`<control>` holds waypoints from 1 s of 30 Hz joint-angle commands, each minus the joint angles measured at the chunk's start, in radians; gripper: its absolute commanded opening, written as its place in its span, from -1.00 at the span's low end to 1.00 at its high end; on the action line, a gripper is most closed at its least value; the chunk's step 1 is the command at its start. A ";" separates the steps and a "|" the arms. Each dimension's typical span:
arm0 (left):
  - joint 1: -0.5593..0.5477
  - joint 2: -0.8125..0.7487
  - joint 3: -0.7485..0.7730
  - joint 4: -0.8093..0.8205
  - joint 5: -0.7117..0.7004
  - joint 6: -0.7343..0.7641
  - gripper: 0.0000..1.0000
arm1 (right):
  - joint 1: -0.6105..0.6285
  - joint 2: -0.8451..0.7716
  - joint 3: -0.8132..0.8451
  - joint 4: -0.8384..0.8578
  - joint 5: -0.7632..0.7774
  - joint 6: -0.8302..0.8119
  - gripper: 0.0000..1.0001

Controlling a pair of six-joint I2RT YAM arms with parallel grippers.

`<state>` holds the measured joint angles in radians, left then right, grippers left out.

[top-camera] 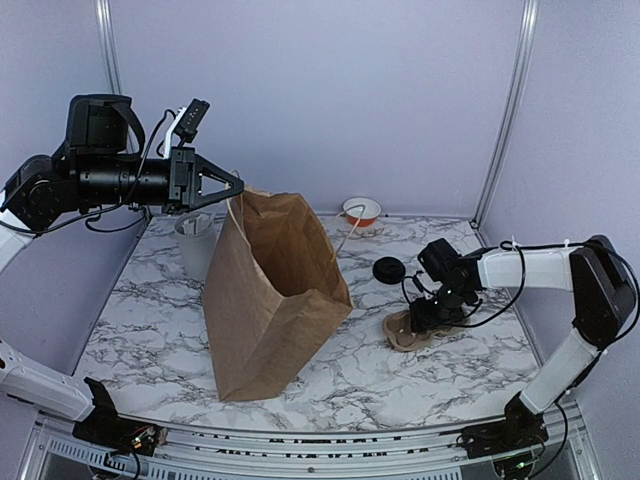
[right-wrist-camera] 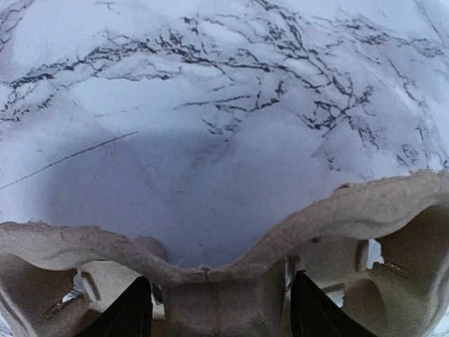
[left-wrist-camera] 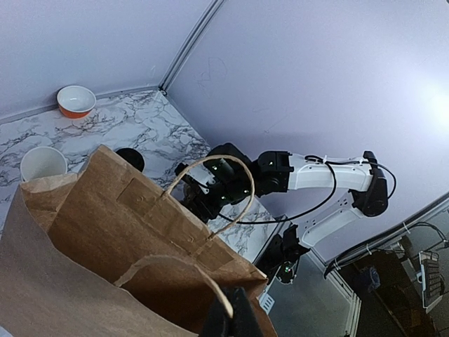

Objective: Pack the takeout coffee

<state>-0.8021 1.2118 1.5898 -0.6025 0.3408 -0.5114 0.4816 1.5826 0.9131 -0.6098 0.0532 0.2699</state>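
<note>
Paper cup [left-wrist-camera: 43, 163], white, lidless: on tabletop [top-camera: 150, 330] beyond paper bag [top-camera: 270, 290], left of black lid [top-camera: 388, 270]. Probably light, thin-walled, crushable; grasp gently mid-wall. Left end effector [top-camera: 238, 187] pinches the paper bag's rim; right end effector [right-wrist-camera: 221, 312] spread astride pulp carrier [right-wrist-camera: 365, 210].

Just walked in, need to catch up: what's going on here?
The left tool is shut on the top edge of the bag, holding it upright. The right tool is low over the cup tray, open, a finger on either side of its middle ridge. A lid lies nearby on the table.
</note>
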 commanded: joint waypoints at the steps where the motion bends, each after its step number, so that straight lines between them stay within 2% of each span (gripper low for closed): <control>1: 0.006 0.007 -0.004 0.044 0.015 0.003 -1.00 | 0.010 0.034 0.024 -0.013 -0.001 -0.024 0.28; 7: 0.007 0.011 -0.003 0.044 0.016 0.001 -1.00 | 0.011 0.041 0.022 0.003 -0.004 0.010 0.15; 12: 0.007 0.017 0.000 0.045 0.015 0.001 -1.00 | 0.012 0.029 0.030 0.008 -0.005 0.055 -0.11; 16: 0.007 0.020 -0.002 0.047 0.016 -0.001 -1.00 | 0.011 0.003 0.036 0.007 -0.007 0.092 -0.21; 30: 0.007 0.034 -0.009 0.046 0.038 0.005 -1.00 | 0.013 -0.145 0.087 -0.044 0.035 0.122 -0.23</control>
<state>-0.7994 1.2312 1.5898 -0.5953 0.3489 -0.5121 0.4843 1.5005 0.9409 -0.6197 0.0540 0.3740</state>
